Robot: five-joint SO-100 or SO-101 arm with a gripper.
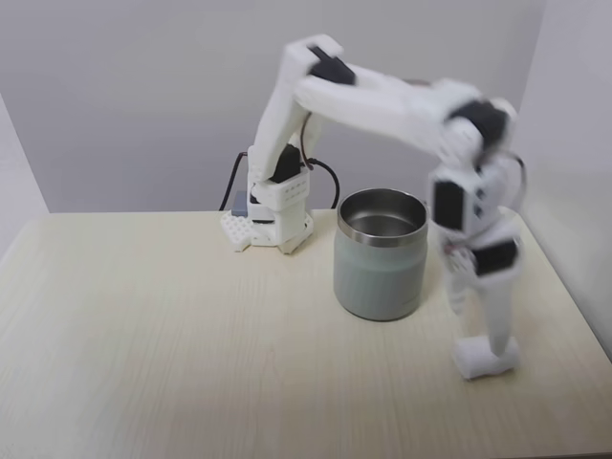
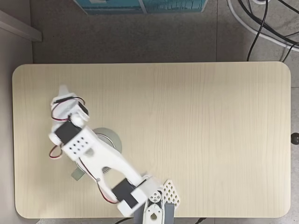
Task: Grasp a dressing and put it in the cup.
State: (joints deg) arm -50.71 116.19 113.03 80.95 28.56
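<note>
In a fixed view the claw (image 1: 486, 352) is open over the dressing (image 1: 486, 359) on the bench (image 1: 172, 335), right of the cup (image 1: 381, 253).

We see the white plastic arm (image 1: 382, 100) arching from its base, wrist bent straight down. Its white two-finger gripper (image 1: 486, 356) points at the tabletop, fingers open at a small white roll of gauze (image 1: 486, 359).

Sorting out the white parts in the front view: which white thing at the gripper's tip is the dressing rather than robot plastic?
The dressing is the short fuzzy roll lying on the table at the gripper tips, right of the cup.
</note>
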